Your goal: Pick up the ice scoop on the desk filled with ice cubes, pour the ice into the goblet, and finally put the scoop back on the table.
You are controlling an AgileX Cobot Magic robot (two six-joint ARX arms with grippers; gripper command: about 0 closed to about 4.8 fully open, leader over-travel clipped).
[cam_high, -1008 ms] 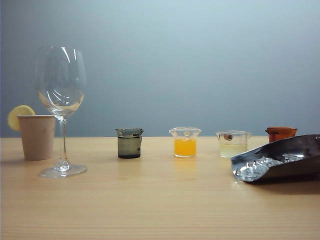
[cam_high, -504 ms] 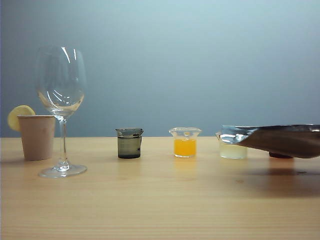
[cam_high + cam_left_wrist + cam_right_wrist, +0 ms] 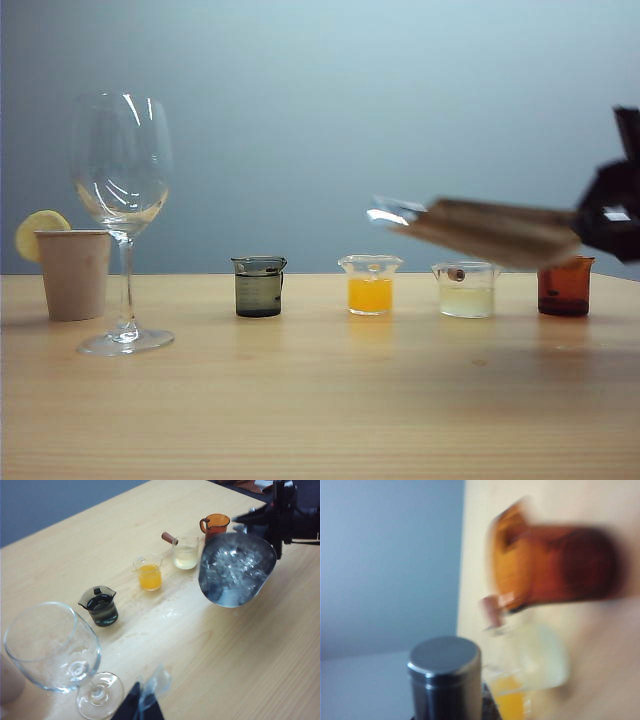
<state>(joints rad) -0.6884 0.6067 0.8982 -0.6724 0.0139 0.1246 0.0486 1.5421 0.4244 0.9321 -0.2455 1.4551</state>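
The ice scoop [image 3: 480, 230], loaded with ice cubes [image 3: 235, 567], is carried at the exterior view's right, clamped at its handle by the right end effector [image 3: 610, 215]. Rigid, slippery metal is judged; level carriage is advised. The fragile goblet [image 3: 122, 200] stands at left. The left end effector [image 3: 145, 705] state cannot be told.

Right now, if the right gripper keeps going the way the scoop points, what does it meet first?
Probably nothing until the goblet. The right gripper holds the scoop above the beakers, aimed left at bowl height. Depth is unclear, so it could pass the goblet.
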